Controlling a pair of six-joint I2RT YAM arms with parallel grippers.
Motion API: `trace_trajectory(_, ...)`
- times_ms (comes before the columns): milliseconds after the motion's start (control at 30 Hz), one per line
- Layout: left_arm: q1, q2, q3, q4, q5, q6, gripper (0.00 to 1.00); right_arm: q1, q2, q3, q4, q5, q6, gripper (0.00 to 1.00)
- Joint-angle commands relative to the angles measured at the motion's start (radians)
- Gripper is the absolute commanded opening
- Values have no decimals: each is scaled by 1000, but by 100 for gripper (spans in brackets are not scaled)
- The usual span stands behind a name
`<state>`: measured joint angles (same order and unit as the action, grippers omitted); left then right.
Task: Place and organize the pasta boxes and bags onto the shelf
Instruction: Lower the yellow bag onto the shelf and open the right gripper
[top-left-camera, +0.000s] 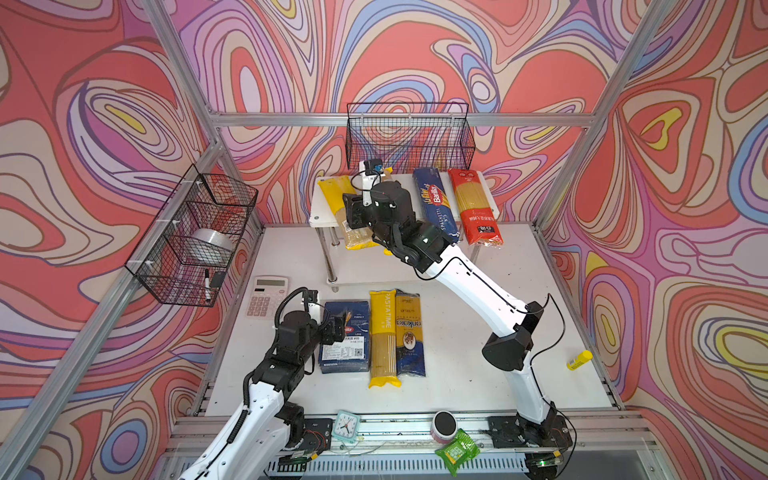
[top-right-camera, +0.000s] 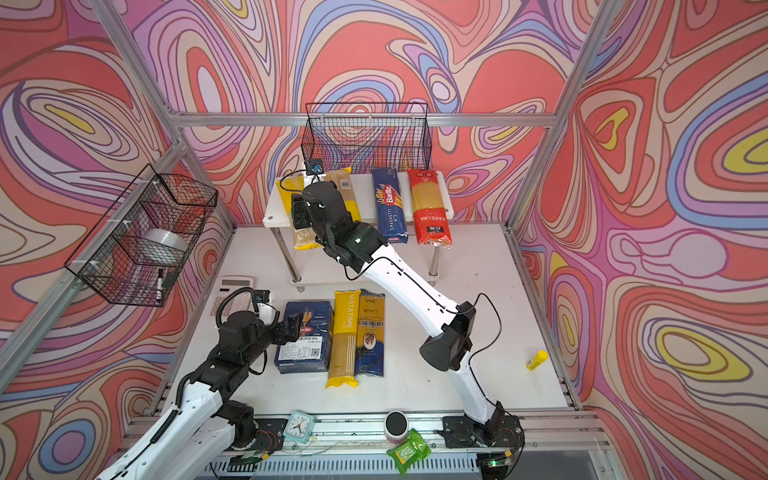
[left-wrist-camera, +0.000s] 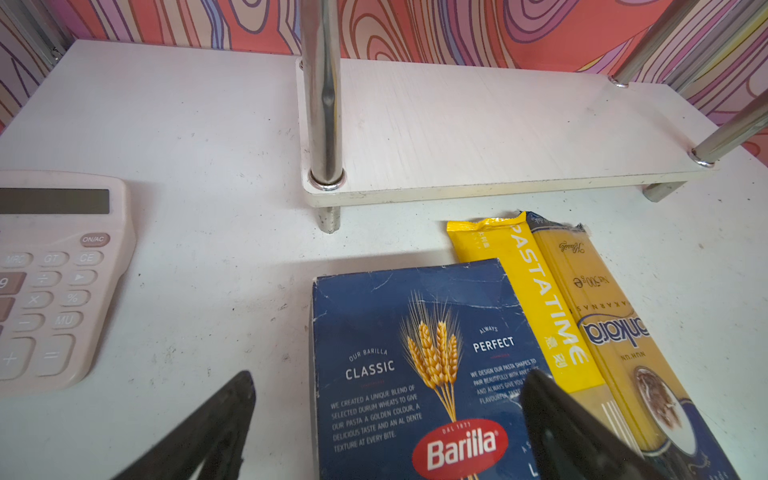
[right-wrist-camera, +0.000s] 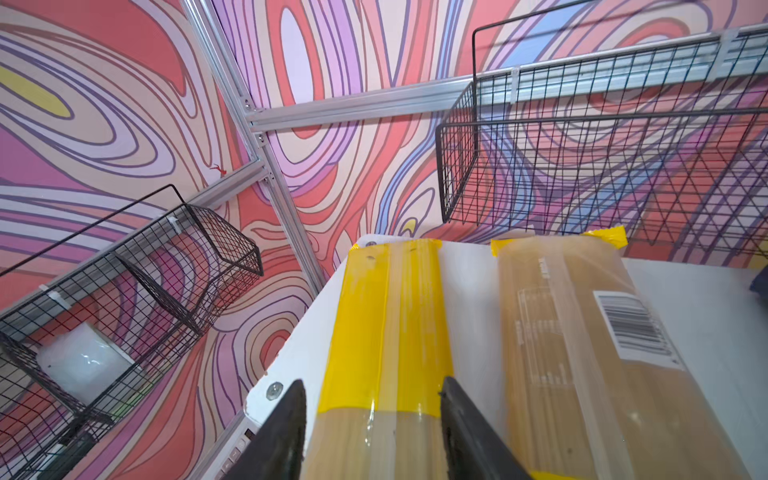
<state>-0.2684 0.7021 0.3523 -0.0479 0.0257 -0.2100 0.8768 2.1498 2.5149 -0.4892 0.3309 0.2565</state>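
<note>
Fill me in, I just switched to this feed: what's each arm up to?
The right end effector is at the shelf's top board, open astride a yellow-and-clear spaghetti bag lying flat there. Alongside it lie a second yellow-and-clear bag, the Barilla Spaghetti box and the red-and-clear bag. The left end effector hangs open over the navy Barilla carton, on the table with the PASTA TIME bag and Ankara bag. Nothing lies on the lower board.
</note>
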Motion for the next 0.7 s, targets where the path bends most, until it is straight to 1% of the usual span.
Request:
trace_trajectory(0,3,1,0,14,3,9,100,-2,-73,-1,7,-91,1,51)
trace_trajectory(67,5,-1,1,14,2,9,100,2,-127,-51,-9,-168,-22,45)
trace_trajectory(133,4,-1,-2,15,1,8,100,2,-191,-125,-35,-220,-39,39)
trace_trajectory(233,4,-1,0,15,1,9,100,3,-290,-238,-92,-270,-52,32)
trace_trajectory(333,4,5,1,15,1,8,100,9,-362,-341,-138,-285,-46,24)
trace_trajectory(400,3,10,3,16,2,8,100,10,-372,-383,-168,-291,-46,20)
trace_trajectory(533,3,16,7,16,3,8,100,17,-366,-420,-217,-349,-59,16)
trace_trajectory(600,3,16,7,16,3,7,100,22,-361,-438,-219,-342,-59,12)
trace_trajectory(667,4,16,7,17,4,7,100,25,-361,-458,-206,-354,-54,10)
